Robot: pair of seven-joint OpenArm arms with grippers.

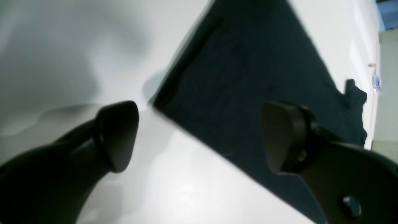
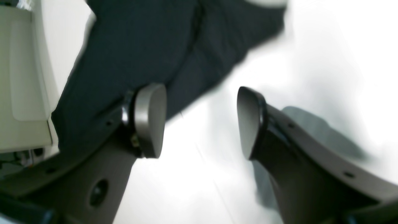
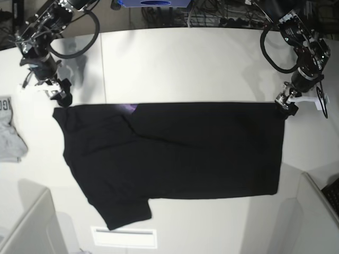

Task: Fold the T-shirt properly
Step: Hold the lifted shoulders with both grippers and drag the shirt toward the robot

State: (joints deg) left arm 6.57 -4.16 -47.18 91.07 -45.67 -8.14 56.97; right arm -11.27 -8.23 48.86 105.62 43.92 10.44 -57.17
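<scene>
T-shirt (image 3: 180, 151) flat, both arms raised at corners

T-shirt (image 3: 175, 153) lies flat across the middle of the surface (image 3: 175, 63), long axis running left to right in the base view. Sleeve end sits at base-view left, one sleeve reaching toward the near edge; hem edge sits at base-view right. Right tool (image 3: 62, 97) is at the shirt's far left corner in that view, left tool (image 3: 285, 103) at the far right corner; contact with the cloth can't be told. Left wrist view: shirt corner lies between and beyond the tool's two fingers (image 1: 116, 135). Small garment (image 3: 9, 131) lies at base-view left edge, apart from the T-shirt.
</scene>
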